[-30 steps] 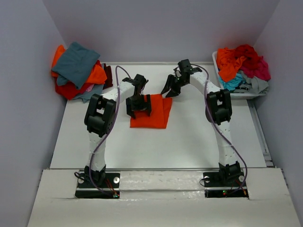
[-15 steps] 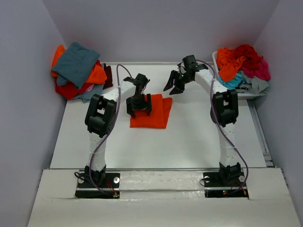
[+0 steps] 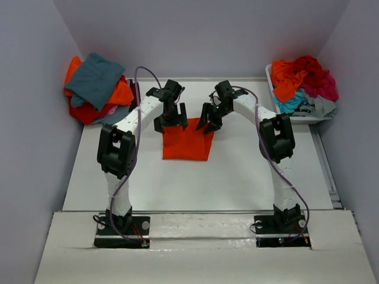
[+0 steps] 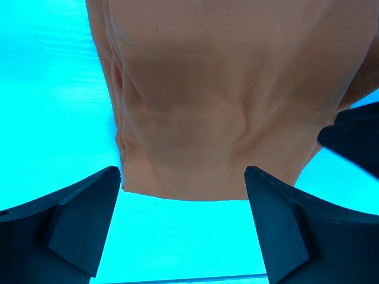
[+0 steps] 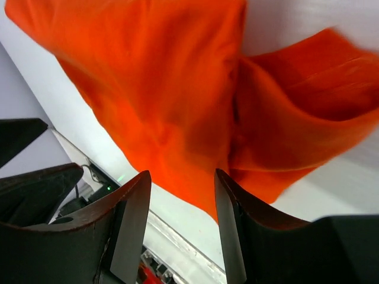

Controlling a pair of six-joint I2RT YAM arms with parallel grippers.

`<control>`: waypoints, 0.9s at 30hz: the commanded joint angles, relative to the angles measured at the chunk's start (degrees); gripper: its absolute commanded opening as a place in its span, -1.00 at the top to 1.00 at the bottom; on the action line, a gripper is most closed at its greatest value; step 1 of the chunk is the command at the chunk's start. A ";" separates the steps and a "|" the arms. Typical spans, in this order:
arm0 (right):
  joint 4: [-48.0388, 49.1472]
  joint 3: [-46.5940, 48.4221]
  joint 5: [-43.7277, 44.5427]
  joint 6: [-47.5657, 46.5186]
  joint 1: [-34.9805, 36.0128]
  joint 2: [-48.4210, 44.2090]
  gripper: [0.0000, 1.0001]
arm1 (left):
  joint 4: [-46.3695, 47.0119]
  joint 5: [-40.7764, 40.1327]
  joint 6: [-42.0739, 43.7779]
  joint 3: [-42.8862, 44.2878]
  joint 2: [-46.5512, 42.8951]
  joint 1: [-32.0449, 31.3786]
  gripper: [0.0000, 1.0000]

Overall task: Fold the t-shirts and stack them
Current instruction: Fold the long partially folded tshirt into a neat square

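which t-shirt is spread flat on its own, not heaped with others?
The bright orange t-shirt in the middle. The others are heaped: a pile at far left, a jumble in the white bin at far right.

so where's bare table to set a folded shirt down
Widest bare table: the near strip between the orange shirt and the arm bases. Also free: between the shirt and the right arm. Crowded: the shirt's far edge, where both arms reach in, the shirt pile at far left, the full bin at far right.
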 commanded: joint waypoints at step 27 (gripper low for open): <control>1.81 -6.20 -3.84 0.17 4.10 -2.00 0.53 | -0.31 -1.99 -2.14 8.80 12.12 2.77 -0.98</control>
